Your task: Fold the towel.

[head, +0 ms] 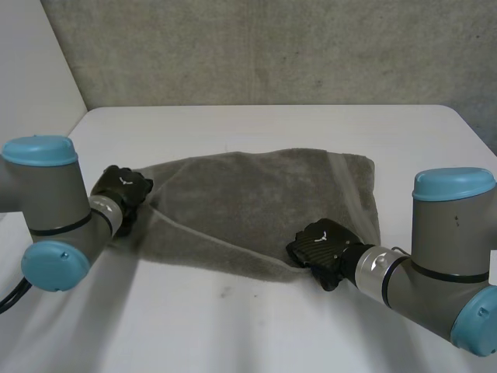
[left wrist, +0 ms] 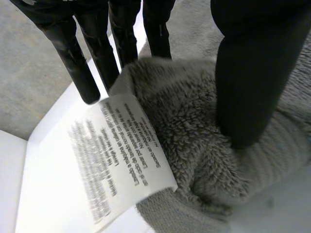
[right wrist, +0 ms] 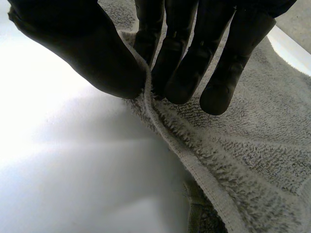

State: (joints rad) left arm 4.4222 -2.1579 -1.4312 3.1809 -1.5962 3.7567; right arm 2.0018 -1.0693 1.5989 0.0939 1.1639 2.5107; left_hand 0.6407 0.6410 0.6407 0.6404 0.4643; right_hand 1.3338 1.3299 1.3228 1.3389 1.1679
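A grey towel [head: 256, 206] lies spread and rumpled on the white table [head: 233, 318]. My left hand [head: 124, 190] is at the towel's left corner. There the corner [left wrist: 194, 126], with its white printed label [left wrist: 116, 160], bunches up between the thumb [left wrist: 248, 82] and the fingers [left wrist: 121, 43], which close on it from both sides. My right hand [head: 322, 249] is on the near edge, close to the right corner. Its thumb [right wrist: 82, 48] and fingers [right wrist: 184, 63] pinch the hemmed edge [right wrist: 194, 165].
The table's far edge meets a grey wall [head: 272, 54]. Bare white tabletop [right wrist: 73, 170] lies in front of the towel, between my two arms.
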